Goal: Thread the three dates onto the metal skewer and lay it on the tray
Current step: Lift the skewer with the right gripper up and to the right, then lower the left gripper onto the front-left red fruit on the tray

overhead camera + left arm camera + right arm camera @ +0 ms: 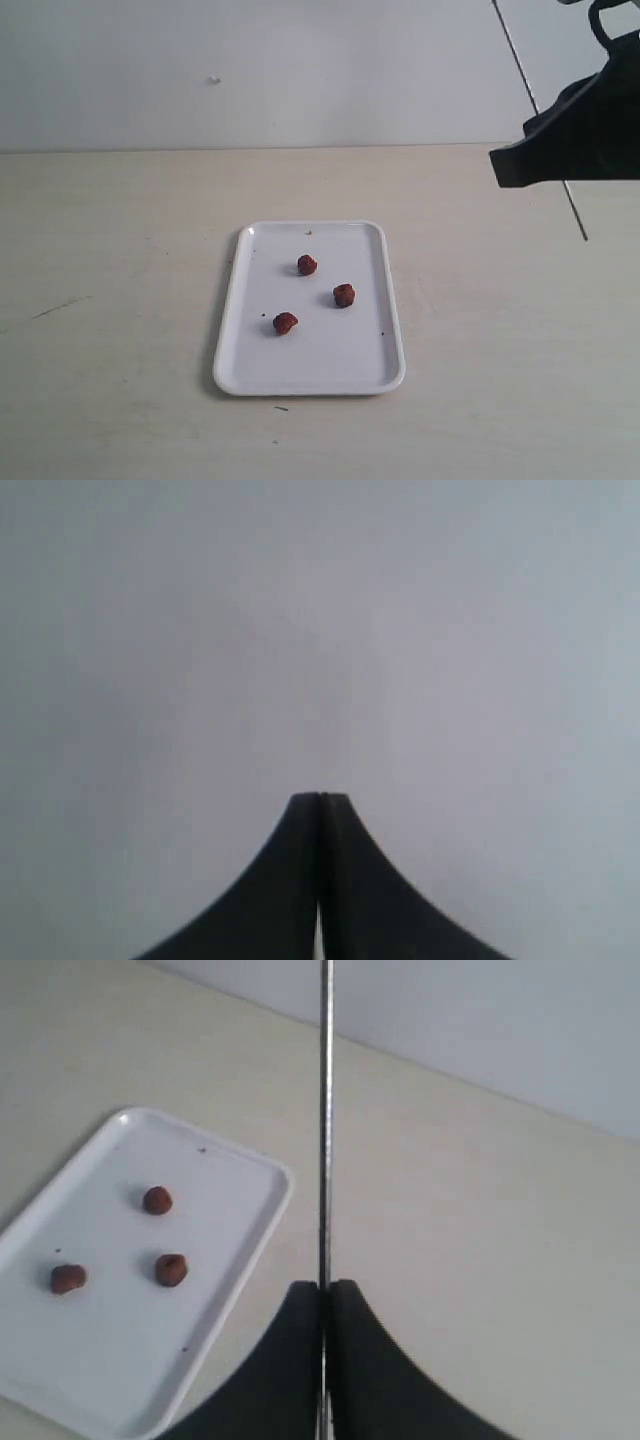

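The three dates lie apart on the white tray (320, 362): one at the back (307, 265), one to the right (344, 295), one front left (285, 323). The right wrist view shows them too (156, 1200) (171, 1269) (68, 1278) on the tray (110, 1360). My right gripper (323, 1285) is shut on the metal skewer (325, 1110), which runs straight out past its fingertips and out of the picture. In the exterior view that gripper (510, 165) hangs high at the right, away from the tray. My left gripper (320, 796) is shut and holds nothing; it faces a blank grey surface.
The tray rests on a pale wooden table (110, 300) with a plain wall (250, 70) behind. A thin dark line (577, 212) crosses the far right, the skewer held in the right gripper.
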You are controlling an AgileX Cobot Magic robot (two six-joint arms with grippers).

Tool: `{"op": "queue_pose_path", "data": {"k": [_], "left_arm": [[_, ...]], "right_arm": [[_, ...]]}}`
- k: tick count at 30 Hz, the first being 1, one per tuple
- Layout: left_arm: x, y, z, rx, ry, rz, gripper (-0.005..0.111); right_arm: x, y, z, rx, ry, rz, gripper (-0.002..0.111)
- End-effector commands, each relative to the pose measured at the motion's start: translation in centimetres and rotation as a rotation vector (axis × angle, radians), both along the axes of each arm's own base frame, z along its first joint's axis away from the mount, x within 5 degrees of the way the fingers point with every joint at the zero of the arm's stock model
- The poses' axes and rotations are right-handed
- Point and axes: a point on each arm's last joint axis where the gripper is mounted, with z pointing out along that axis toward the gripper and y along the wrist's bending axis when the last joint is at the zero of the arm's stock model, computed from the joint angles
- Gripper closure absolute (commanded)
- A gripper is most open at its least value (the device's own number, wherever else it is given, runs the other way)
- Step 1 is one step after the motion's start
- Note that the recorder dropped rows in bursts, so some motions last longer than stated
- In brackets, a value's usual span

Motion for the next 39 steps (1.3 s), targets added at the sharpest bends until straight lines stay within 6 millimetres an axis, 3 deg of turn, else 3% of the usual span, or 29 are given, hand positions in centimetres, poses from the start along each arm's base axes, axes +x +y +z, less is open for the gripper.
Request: {"op": "queue_pose_path", "data": {"k": [1,4,9,11,15,19,22,25,33,39], "left_arm": [[3.9,0.2,3.5,0.036,0.204,0.058,0.107],[8.7,-0.2,5.6,0.086,0.417,0.045,0.107],[18.2,-2.3,4.7,0.29,0.784,-0.026,0.106],[21.3,-4.5,3.8,0.438,0.879,-0.085,0.101],[25.1,-9.8,1.7,0.823,0.962,-0.228,0.088],[26.4,-14.6,0.2,1.256,0.965,-0.38,0.067],[26.5,-16.9,-0.8,1.57,0.888,-0.483,0.055],[26.0,-18.3,-2.3,1.889,0.743,-0.587,0.052],[26.2,-19.7,-5.2,1.995,0.732,-0.68,0.051],[26.2,-21.2,-8.4,2.287,0.509,-0.808,0.051]], "right_arm": [[0.5,-0.7,0.7,-0.016,-0.1,-0.072,0.108],[0.8,-0.6,0.9,-0.012,-0.136,-0.066,0.108],[2.6,-1.3,0.3,-0.063,-0.098,-0.131,0.108],[3.8,-2.2,-0.7,-0.073,-0.059,-0.184,0.108],[6.7,-4.2,-3.5,-0.052,0.021,-0.249,0.108],[8.9,-5.5,-6.1,-0.023,0.149,-0.258,0.108],[9.9,-5.6,-7.8,0.003,0.254,-0.211,0.108],[10.5,-4.9,-8.6,0.032,0.3,-0.132,0.108],[10.5,-4.5,-8.5,0.062,0.307,-0.104,0.108],[10.4,-4.5,-8.5,0.061,0.311,-0.104,0.108]]}}
